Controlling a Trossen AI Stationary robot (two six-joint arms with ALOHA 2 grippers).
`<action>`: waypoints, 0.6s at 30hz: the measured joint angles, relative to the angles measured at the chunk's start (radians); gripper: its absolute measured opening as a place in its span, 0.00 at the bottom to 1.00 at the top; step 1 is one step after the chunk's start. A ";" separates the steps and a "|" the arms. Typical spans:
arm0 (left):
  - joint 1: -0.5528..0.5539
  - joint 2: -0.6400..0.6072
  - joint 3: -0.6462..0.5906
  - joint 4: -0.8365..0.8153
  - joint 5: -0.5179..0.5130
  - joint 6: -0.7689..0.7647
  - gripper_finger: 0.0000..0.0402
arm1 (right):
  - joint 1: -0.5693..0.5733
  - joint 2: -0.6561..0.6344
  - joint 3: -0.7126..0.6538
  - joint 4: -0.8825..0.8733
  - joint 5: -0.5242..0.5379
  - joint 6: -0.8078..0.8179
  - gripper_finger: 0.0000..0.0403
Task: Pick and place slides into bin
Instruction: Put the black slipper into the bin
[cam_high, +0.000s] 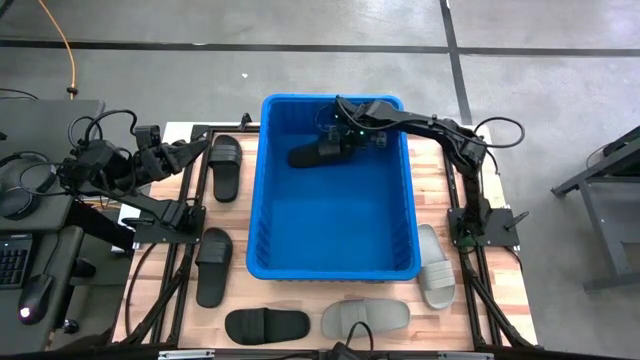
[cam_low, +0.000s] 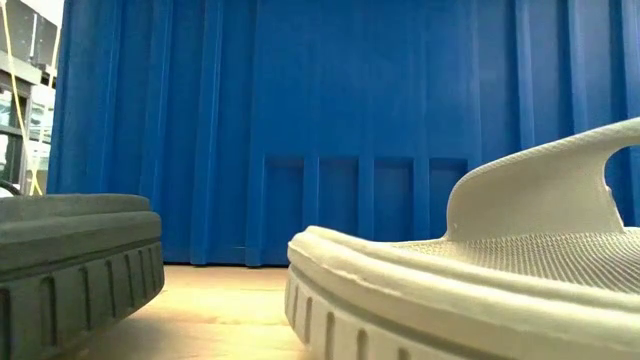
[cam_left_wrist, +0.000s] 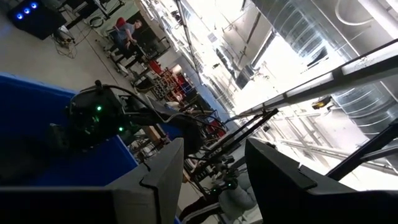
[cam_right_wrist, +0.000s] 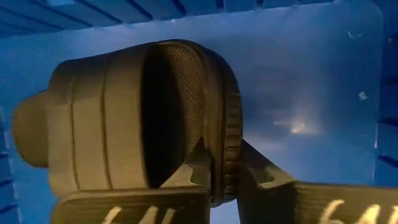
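Right claw (cam_high: 335, 150) gripping one of six slides (cam_high: 315, 154)

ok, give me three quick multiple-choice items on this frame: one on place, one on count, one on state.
1. Where is the right pincer?
A. over the bin's far end
B. beside the grey slides
C. off the table

2. How many slides lie on the table outside the bin?
A. three
B. five
C. seven

3. What is the right pincer doing?
A. open, empty
B. shut on a black slide
C. shut on a grey slide

Answers: 1 A, the high view shows it inside the rim at the far end. 2 B, three black and two grey around the tub. 3 B, its fingers pinch the sole edge in the right wrist view.
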 joint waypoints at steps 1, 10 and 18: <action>0.000 0.000 0.000 0.000 0.000 0.000 0.40 | 0.000 0.006 0.000 -0.005 -0.007 0.000 0.02; 0.000 0.000 0.000 -0.001 -0.002 0.001 0.40 | 0.005 0.061 -0.001 0.009 -0.080 -0.042 0.16; 0.000 0.000 0.000 -0.007 -0.003 0.003 0.40 | 0.011 0.062 -0.001 0.000 -0.075 -0.059 0.37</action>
